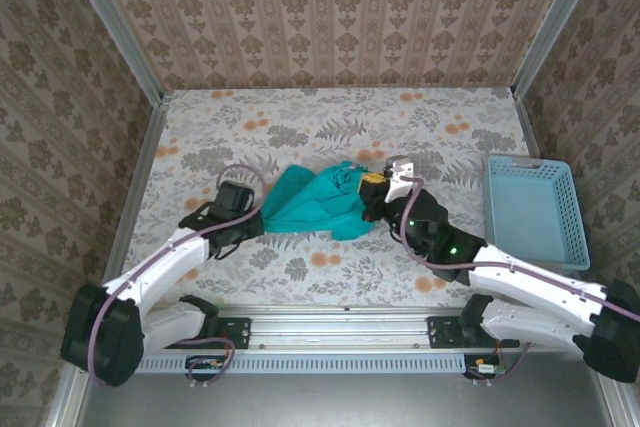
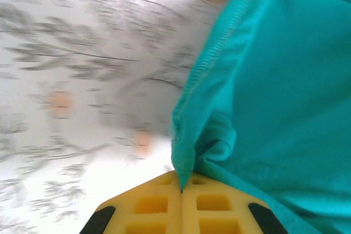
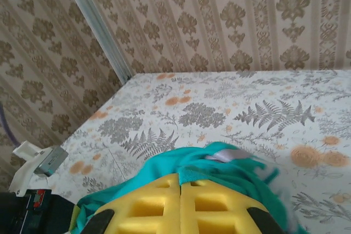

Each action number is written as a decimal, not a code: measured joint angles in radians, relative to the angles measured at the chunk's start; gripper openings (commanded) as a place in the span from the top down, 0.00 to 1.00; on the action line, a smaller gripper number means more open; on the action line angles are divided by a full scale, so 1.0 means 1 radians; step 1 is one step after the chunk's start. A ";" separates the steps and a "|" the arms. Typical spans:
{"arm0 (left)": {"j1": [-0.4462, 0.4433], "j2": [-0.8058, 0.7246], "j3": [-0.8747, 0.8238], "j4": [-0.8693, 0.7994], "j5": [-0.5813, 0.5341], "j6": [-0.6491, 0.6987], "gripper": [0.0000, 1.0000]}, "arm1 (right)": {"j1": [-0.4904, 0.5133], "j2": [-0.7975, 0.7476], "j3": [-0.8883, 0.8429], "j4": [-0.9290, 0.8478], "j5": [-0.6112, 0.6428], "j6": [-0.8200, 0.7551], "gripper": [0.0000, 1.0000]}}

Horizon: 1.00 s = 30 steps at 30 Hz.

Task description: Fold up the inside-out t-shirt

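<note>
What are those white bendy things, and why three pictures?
They are two robot arms. One picture looks down from above; the other two come from a camera on each wrist, so yellow fingers show up close. On the flowery table lie a bunched-up teal t-shirt and a light-blue basket. The left gripper is shut on the shirt's hem. The right gripper is shut on its other side.
</note>
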 measured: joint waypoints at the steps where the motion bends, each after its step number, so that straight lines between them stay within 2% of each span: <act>1: 0.035 -0.015 -0.005 -0.014 -0.011 0.000 1.00 | -0.007 -0.031 0.000 -0.015 -0.001 0.002 1.00; 4: 0.119 -0.035 -0.008 -0.048 -0.032 0.000 1.00 | -0.024 -0.107 -0.002 -0.051 -0.018 0.017 1.00; 8: 0.182 -0.018 -0.009 -0.066 -0.035 0.000 1.00 | -0.068 -0.201 -0.020 -0.095 -0.023 0.045 1.00; 14: 0.206 -0.006 -0.010 -0.061 -0.002 0.000 1.00 | -0.169 -0.272 -0.027 -0.199 -0.054 0.085 1.00; 19: 0.180 -0.007 -0.011 -0.043 0.039 0.007 0.98 | -0.182 -0.159 0.012 -0.214 -0.140 0.097 1.00; 21: 0.129 -0.007 0.005 -0.052 0.043 0.016 0.80 | -0.150 -0.074 0.051 -0.214 -0.156 0.088 1.00; 23: 0.049 -0.016 0.037 -0.058 0.049 0.033 0.57 | -0.079 0.002 0.090 -0.214 -0.167 0.054 1.00; 25: -0.019 -0.048 0.072 -0.060 0.060 0.042 0.44 | -0.020 0.050 0.122 -0.215 -0.196 0.016 1.00; 27: -0.069 -0.092 0.103 -0.052 0.080 0.055 0.36 | 0.019 0.081 0.151 -0.214 -0.241 -0.023 1.00; 30: -0.112 -0.117 0.150 -0.031 0.135 0.069 0.30 | 0.046 0.085 0.160 -0.215 -0.272 -0.068 1.00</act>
